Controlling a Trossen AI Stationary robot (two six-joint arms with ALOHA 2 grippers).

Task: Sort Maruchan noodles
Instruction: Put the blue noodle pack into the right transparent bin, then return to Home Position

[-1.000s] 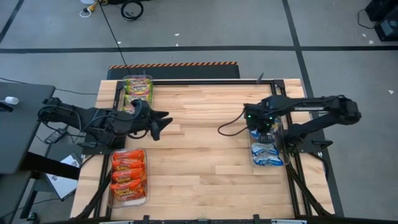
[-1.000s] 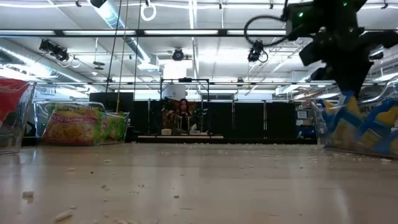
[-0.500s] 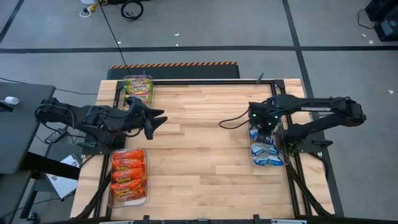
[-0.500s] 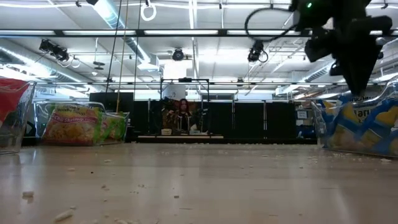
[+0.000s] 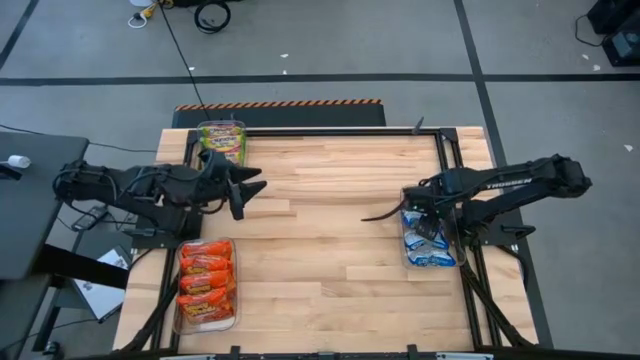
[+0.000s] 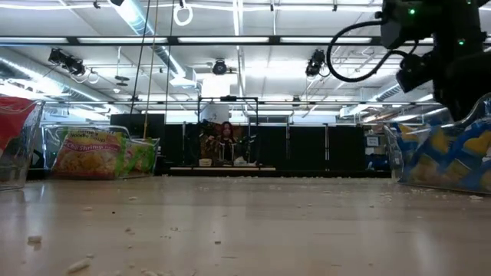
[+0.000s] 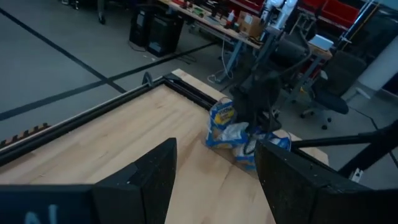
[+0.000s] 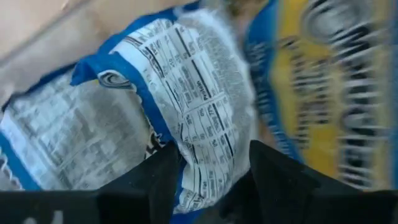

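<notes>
The pale wooden plank surface (image 5: 330,230) is carrying three clear plastic rectangular bins, each holding flat ramen packets of one colour. The bin at the surface's right edge (image 5: 409,255) is holding the blue-and-white packets (image 5: 430,245), piled loosely. The right gripper (image 5: 424,214) is hanging directly over the far end of that bin. In the right wrist view its two dark fingers (image 8: 155,180) are standing apart, with a blue-and-white packet (image 8: 199,112), printed side with nutrition text up, lying just past them and not clamped between them. In the low view these packets (image 6: 445,157) are showing at the right behind the bin's clear wall.

The left gripper (image 5: 240,190) is hovering above the bare wood near the left side, between the other two bins, pointing across the surface. Its fingers (image 7: 155,180) are spread apart and holding nothing.

The bin at the near left corner (image 5: 177,300) is holding the orange-red packets (image 5: 205,280) in a stacked row. The bin at the far left (image 5: 200,130) is holding the green-pink-yellow packets (image 5: 224,142); in the low view they (image 6: 96,153) are standing on edge.

Small pale crumbs (image 6: 77,264) are lying scattered on the wood close to the low camera.
</notes>
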